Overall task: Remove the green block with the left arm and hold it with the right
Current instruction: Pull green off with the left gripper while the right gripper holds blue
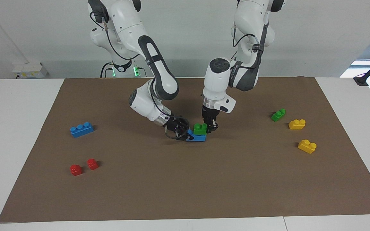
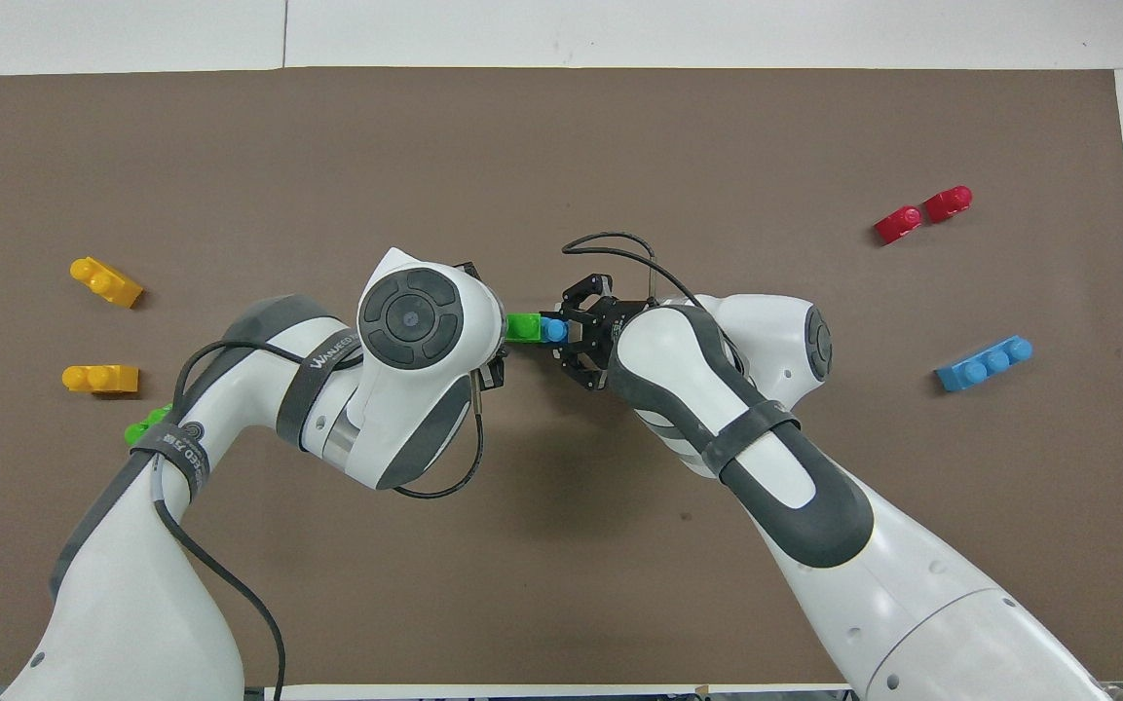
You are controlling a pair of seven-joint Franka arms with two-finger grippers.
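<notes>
The left hand [image 1: 208, 125] comes straight down onto the green block [image 1: 200, 128] and appears to pinch it by its sides, its dark fingers showing on the side toward the left arm's end of the tabletop. The vertical approach makes sense: a brick pressed onto studs comes free best when pulled straight up. From above, the arm's wrist covers most of that grip, so only a strip of green shows at its edge.

Under the green block sits a blue brick [image 1: 197, 137], flat on the brown mat [image 1: 185, 186] in the middle of the tabletop, with the green one stacked on its end toward the left arm. The right hand [image 1: 185, 131] reaches in low and at a slant from the blue brick's free end and looks pressed onto it — its job, I judge, is to pin the base down so that the pull separates the pair and does not lift both. How firmly either hand grips I cannot say.

Farther out toward the left arm's end lie a slimmer green brick [image 1: 278, 114] and two yellow bricks [image 1: 297, 124] — well apart from the hands. Toward the right arm's end lie a longer blue brick [image 1: 81, 129] and two red pieces [image 1: 76, 169].
</notes>
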